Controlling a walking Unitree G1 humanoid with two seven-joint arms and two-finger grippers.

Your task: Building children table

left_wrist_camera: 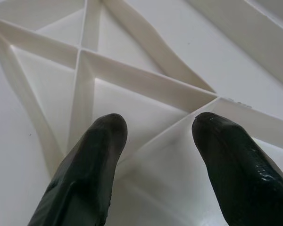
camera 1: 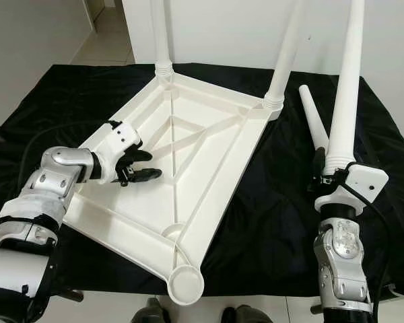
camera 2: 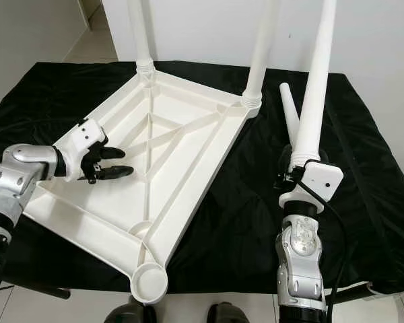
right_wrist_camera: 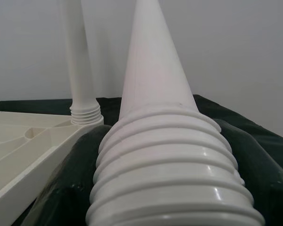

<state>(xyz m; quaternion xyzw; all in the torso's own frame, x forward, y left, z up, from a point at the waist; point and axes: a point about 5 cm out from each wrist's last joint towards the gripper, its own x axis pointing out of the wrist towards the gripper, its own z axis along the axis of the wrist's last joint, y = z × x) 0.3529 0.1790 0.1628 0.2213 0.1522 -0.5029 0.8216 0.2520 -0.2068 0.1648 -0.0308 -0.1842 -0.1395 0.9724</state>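
Two white legs (camera 1: 160, 37) already stand in the far corners of the upturned tabletop (camera 1: 209, 161), which fills the centre of the frame on a black cloth (camera 1: 289, 202). At left of centre, the left gripper (camera 1: 140, 165) hovers over the ribbed underside, fingers apart and empty. At lower right, the right gripper (camera 1: 326, 176) clasps a third leg (camera 1: 345, 87) by its threaded end, its tip pointing away. A fourth leg (camera 1: 312, 118) lies just beside it on the cloth.

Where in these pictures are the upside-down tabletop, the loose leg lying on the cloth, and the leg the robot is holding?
tabletop (camera 1: 219, 171), left eye view, on its right side rail.
loose leg (camera 1: 312, 118), left eye view, mid-shaft.
held leg (camera 1: 347, 87), left eye view, on the shaft above the right hand (camera 1: 331, 176).
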